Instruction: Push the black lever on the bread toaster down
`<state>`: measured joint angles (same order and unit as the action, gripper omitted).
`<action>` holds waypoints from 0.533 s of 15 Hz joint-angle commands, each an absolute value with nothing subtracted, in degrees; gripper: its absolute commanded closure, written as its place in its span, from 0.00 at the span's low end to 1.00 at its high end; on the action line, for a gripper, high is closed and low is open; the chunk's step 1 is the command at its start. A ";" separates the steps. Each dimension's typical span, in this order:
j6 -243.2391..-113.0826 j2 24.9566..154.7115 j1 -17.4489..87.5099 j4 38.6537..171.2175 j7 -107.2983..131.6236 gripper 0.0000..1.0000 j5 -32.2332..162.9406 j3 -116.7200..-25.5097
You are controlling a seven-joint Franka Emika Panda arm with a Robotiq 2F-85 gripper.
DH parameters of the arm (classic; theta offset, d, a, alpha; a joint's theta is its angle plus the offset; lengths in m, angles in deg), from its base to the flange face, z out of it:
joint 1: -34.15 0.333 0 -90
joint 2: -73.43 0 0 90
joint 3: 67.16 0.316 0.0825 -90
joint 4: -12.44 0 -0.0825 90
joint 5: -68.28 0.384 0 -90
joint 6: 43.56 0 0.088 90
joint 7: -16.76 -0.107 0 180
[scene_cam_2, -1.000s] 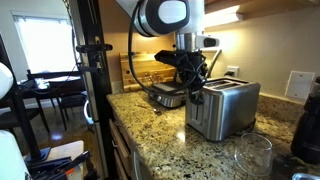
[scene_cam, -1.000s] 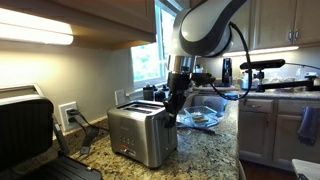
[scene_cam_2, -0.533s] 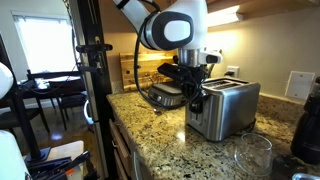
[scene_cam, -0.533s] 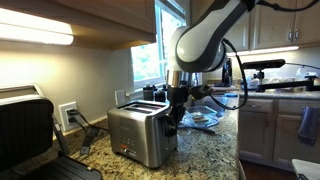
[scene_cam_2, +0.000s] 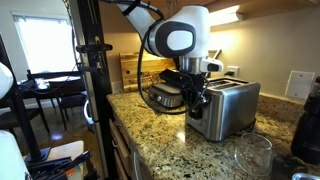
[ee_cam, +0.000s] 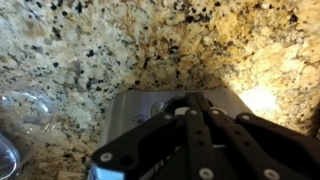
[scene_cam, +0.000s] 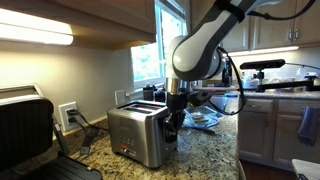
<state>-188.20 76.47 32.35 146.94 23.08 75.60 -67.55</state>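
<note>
Claw (scene_cam: pixel 171 127) lower beside bread toaster (scene_cam: pixel 138 137).

Count on the desk (scene_cam: pixel 215 150): one bread toaster (scene_cam: pixel 142 135), confirmed in both exterior views and the wrist view; one larger black-and-silver appliance (scene_cam: pixel 25 125); one clear glass bowl (scene_cam: pixel 200 118); wall outlets, two in an exterior view, being one plugged outlet (scene_cam: pixel 68 115) and one free outlet (scene_cam: pixel 120 98); one robot arm (scene_cam: pixel 200 45); one pincer (scene_cam: pixel 172 125); two windows (scene_cam: pixel 147 60).
</note>
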 commanded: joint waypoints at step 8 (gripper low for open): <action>-169.06 67.07 33.27 142.25 24.85 0.98 74.37 -66.80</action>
